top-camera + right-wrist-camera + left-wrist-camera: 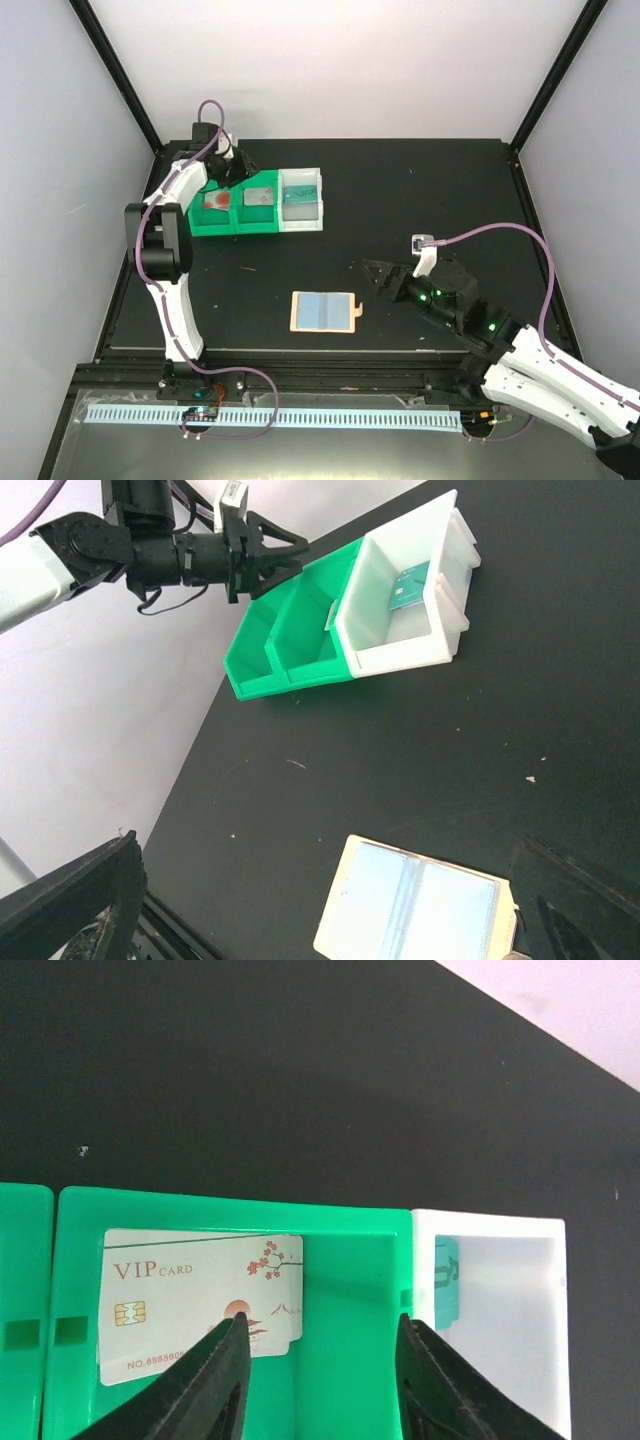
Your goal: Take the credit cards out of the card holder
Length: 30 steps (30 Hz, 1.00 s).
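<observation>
A: Card holder is laid open flat, lower centre. Red-pink card and grey card are seen in the green bin, teal card in the white bin, upper left.
B: Grippers?
A: Left gripper is held over the grey card, jaws parted, nothing clamped. Right gripper is spread wide, just right of the card holder.
</observation>
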{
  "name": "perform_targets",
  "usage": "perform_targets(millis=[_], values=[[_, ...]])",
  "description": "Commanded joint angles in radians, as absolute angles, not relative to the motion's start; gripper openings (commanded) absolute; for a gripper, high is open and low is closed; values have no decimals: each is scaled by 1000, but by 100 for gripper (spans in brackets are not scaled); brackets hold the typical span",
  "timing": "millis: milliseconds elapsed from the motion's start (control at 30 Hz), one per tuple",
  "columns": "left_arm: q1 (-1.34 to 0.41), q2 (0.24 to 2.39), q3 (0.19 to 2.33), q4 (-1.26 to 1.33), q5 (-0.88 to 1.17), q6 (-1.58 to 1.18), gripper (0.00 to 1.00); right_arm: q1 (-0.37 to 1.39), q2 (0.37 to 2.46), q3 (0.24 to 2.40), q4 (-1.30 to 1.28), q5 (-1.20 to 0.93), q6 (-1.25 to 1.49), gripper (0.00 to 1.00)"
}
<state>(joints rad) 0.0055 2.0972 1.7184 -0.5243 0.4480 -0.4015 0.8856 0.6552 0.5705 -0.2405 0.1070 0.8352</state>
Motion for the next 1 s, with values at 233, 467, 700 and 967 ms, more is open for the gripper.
perform_targets(millis=[233, 467, 700, 967], values=[[14, 1968, 1768, -700, 389, -409, 71, 888, 632, 634, -338, 144, 794, 100], [15, 1757, 1667, -784, 384, -353, 94, 887, 631, 626, -358, 161, 805, 100], [12, 1516, 1481, -842, 435, -305, 99, 887, 654, 605, -399, 113, 814, 100], [-30, 1289, 1111, -780, 539, -302, 99, 888, 852, 591, -394, -35, 829, 98]])
